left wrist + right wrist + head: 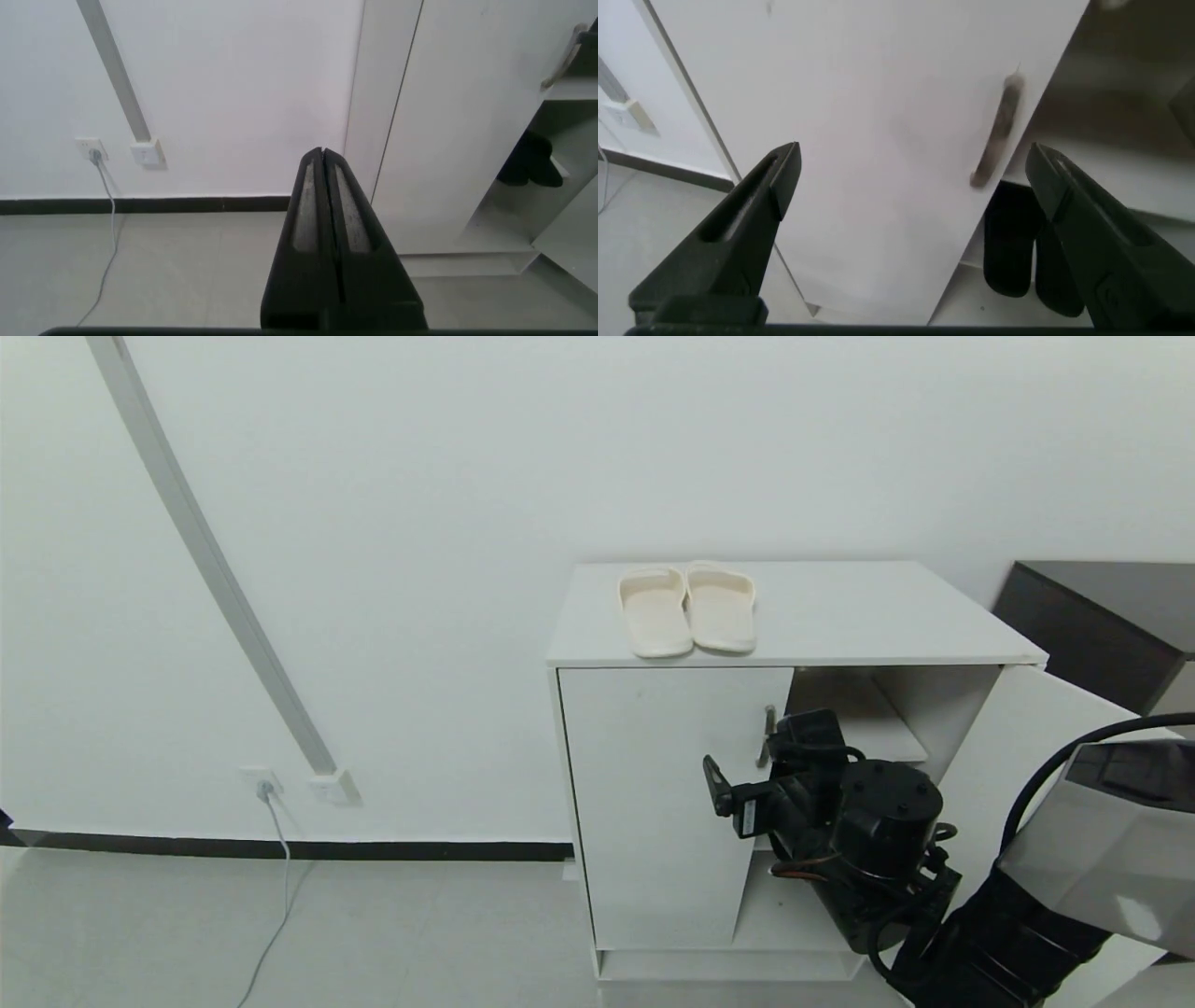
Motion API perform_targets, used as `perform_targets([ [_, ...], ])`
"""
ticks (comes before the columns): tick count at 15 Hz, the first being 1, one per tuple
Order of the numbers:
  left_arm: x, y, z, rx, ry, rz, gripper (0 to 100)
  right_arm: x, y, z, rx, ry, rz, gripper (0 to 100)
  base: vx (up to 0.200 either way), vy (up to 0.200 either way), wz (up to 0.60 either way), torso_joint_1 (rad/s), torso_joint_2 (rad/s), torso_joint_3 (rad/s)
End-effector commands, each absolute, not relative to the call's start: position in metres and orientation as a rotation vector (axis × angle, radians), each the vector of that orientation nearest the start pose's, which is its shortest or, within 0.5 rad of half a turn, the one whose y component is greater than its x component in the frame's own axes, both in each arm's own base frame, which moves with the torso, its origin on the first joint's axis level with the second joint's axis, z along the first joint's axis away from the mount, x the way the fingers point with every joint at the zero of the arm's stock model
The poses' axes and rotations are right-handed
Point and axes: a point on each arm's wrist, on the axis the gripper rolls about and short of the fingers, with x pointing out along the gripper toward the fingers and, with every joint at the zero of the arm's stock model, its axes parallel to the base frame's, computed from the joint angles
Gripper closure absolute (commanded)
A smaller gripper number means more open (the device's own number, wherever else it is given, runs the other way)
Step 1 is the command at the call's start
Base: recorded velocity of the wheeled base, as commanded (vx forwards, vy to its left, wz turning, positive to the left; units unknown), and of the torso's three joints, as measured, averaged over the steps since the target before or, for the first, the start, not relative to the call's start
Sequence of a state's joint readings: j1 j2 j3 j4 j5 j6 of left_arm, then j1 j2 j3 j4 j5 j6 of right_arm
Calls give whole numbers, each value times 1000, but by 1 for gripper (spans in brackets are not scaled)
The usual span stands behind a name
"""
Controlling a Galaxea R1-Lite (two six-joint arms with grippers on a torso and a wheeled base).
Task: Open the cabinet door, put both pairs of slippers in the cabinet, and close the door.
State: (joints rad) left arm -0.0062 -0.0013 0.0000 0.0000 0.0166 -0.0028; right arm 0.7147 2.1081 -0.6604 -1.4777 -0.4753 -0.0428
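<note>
While the cream slippers are lying side by side on top of the cabinet, over its left half, a dark pair is already sitting inside on the low shelf. The cabinet's right door is standing open and its left door is sitting shut. The right tool is hanging spread wide and empty in front of the left door's handle. The left tool is pressed fully together, holding nothing, off the cabinet's left side. Lifting two loose slippers together is looking risky: one could slip free and fall. The arm is also crowding the open door and could knock it.
</note>
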Motion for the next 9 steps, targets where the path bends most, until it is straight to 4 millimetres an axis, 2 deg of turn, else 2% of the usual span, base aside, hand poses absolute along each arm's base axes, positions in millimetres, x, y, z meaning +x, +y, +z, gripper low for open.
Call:
perform_targets([
  [1,-23,1,75,-3,0,11,100,271,222,96,-27,-28,240,0,0,0,0,212,-530,-305],
  [9,-23,1,75,-2,2,11,100,268,222,98,-24,-33,246,0,0,0,0,252,-574,-328],
])
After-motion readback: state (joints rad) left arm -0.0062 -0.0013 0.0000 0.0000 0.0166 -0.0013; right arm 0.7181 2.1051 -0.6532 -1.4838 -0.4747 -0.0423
